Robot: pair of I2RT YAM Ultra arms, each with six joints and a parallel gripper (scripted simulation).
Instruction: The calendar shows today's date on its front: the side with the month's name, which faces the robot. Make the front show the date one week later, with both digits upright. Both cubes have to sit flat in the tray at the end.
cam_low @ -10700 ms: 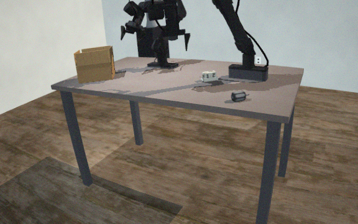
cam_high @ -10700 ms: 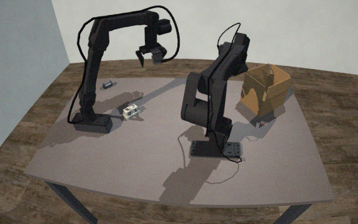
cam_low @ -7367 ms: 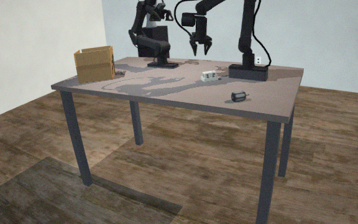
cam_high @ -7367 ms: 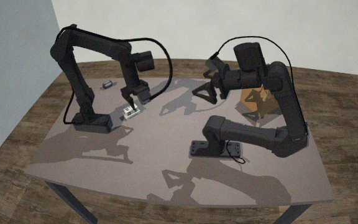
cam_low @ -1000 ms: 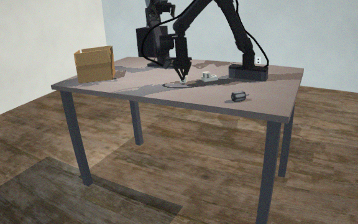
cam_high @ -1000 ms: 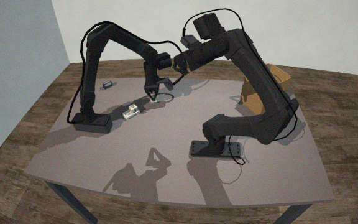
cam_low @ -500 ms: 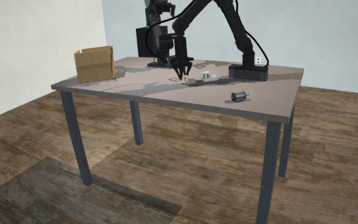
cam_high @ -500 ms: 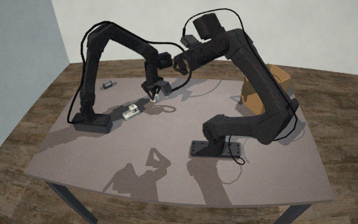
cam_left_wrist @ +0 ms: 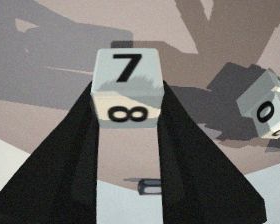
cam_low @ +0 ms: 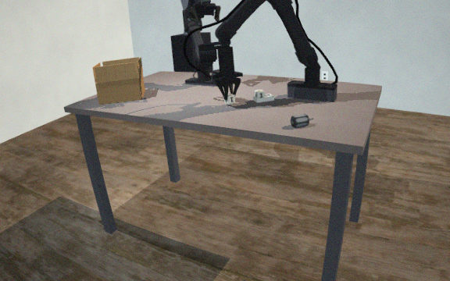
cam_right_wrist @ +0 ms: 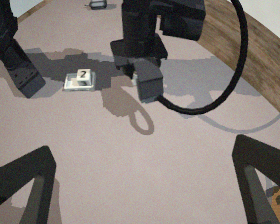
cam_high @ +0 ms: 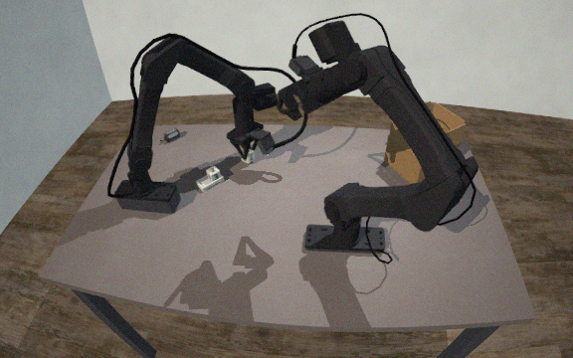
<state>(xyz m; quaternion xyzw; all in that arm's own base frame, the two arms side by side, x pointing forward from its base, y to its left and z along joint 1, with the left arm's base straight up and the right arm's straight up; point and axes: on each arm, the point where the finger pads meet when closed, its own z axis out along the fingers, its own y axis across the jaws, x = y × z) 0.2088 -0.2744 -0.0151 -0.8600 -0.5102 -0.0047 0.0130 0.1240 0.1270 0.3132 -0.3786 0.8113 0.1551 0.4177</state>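
Observation:
My left gripper (cam_high: 246,152) (cam_low: 230,94) (cam_left_wrist: 128,87) is shut on a white number cube (cam_high: 249,158) (cam_low: 231,100) (cam_left_wrist: 127,67). In the left wrist view the cube shows an upright 7 above a sideways 8. It is low over the table, beside the tray; any gap beneath it is hard to judge. The white tray (cam_high: 206,186) (cam_low: 264,100) (cam_right_wrist: 69,88) holds the other cube (cam_high: 213,173) (cam_low: 258,94) (cam_right_wrist: 84,76), with a 2 on top in the right wrist view and a 1 facing the exterior camera. My right gripper (cam_right_wrist: 141,153) is wide open and empty, high above the table. The month's name cannot be read.
A grey motor-like object (cam_high: 171,134) (cam_low: 300,121) (cam_left_wrist: 150,186) (cam_right_wrist: 98,4) lies on the table near the left arm's side. An open cardboard box (cam_high: 403,164) (cam_low: 119,82) stands at the opposite end. The right arm's raised forearm is close to the left arm's wrist in the top view.

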